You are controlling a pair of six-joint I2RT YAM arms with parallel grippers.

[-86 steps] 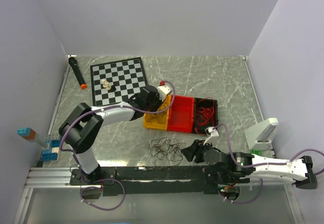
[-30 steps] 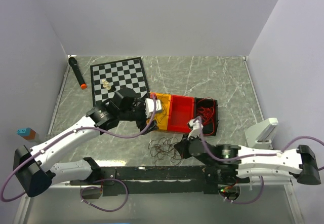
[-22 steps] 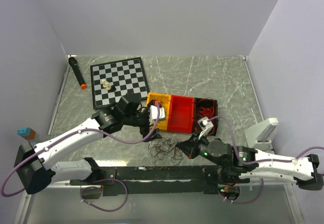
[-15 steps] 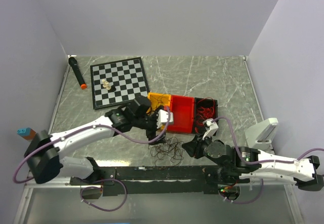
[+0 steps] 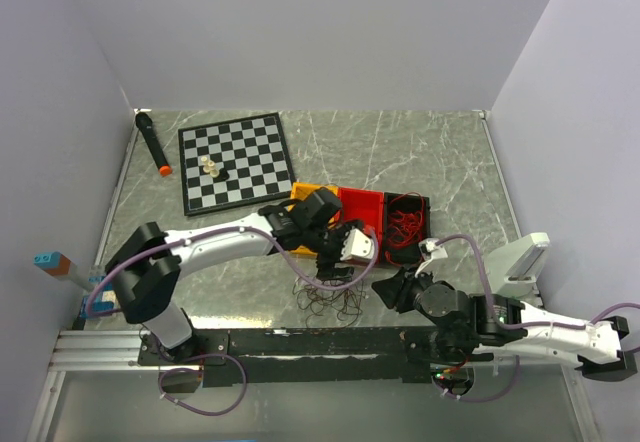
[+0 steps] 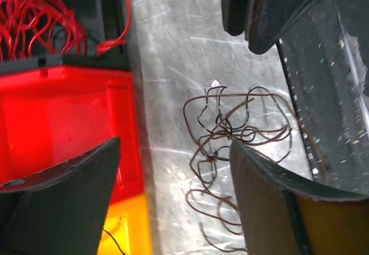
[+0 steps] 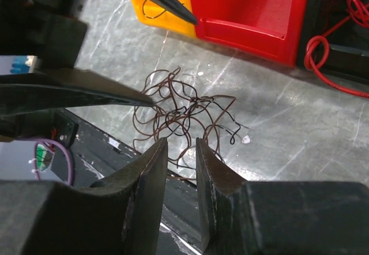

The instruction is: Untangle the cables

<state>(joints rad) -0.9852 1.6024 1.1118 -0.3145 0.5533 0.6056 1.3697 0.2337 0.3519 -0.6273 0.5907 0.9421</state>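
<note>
Partly under left end effector (image 5: 335, 270), dark cables (image 5: 335, 304)

Looks like a robotics lab test cell: plain lilac walls (image 5: 300, 32) boxing in a marble-patterned surface (image 5: 420, 152), two robot arms (image 5: 215, 242) on a black rail (image 5: 300, 344) at the bottom, chessboard (image 5: 235, 160) upper left, coloured bins (image 5: 362, 207) mid-frame.

On my feed the counter (image 5: 400, 152) reads as grey marbled stone or laminate, smooth, with a dull sheen and fine scratches. The 3 bins look like moulded plastic: the red bin (image 7: 253, 7) is glossy, the yellow bin (image 7: 155, 12) just as slick, the black bin (image 6: 109, 12) matt. The dark cables (image 7: 179, 116) are thin wires with a smooth coating, and the red cables (image 6: 40, 18) shine more. The left gripper (image 6: 173, 168) has matt black, faintly grainy fingers (image 6: 57, 203).
</note>
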